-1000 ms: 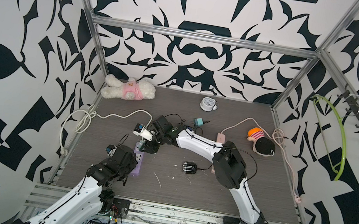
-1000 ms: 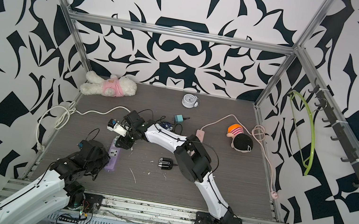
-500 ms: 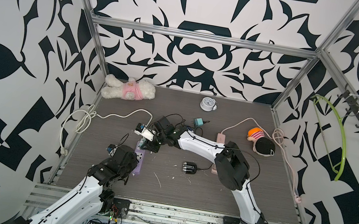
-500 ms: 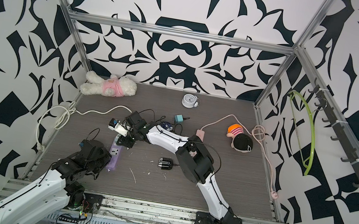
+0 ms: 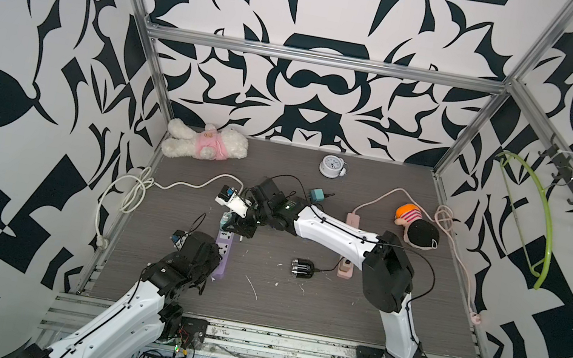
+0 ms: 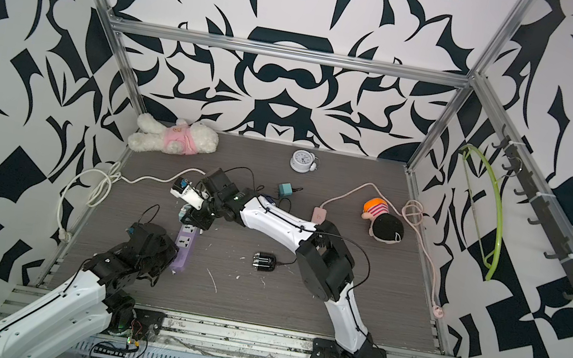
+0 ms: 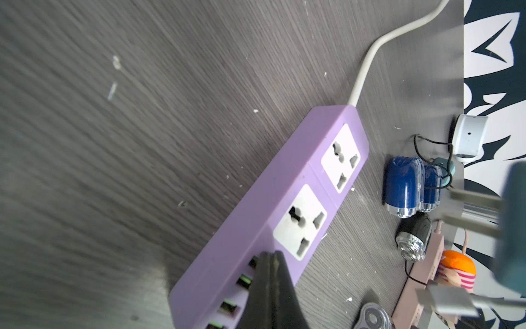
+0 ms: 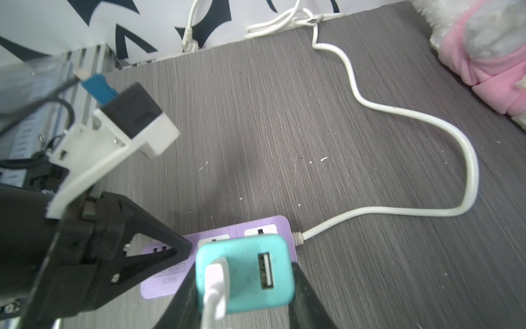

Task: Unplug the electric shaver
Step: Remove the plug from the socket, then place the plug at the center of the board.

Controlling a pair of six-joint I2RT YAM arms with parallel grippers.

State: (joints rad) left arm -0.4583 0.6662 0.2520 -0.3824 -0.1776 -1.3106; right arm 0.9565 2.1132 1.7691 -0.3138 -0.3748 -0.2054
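Teal USB adapter (image 8: pixel 246 273) held clear of the purple power strip (image 7: pixel 256 205)
The right gripper (image 8: pixel 244 287) clamps the smooth, rounded-square adapter by its sides, with the bare metal prongs (image 7: pixel 469 199) out of the strip's white sockets. The left gripper (image 7: pixel 270 265), jaws fully together, rests on the strip's glossy plastic top. The adapter's white lead (image 8: pixel 216 293) runs out of frame, so which shaver it feeds is unclear.

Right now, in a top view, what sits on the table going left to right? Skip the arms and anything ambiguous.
white cable coil → plush → clock → doll
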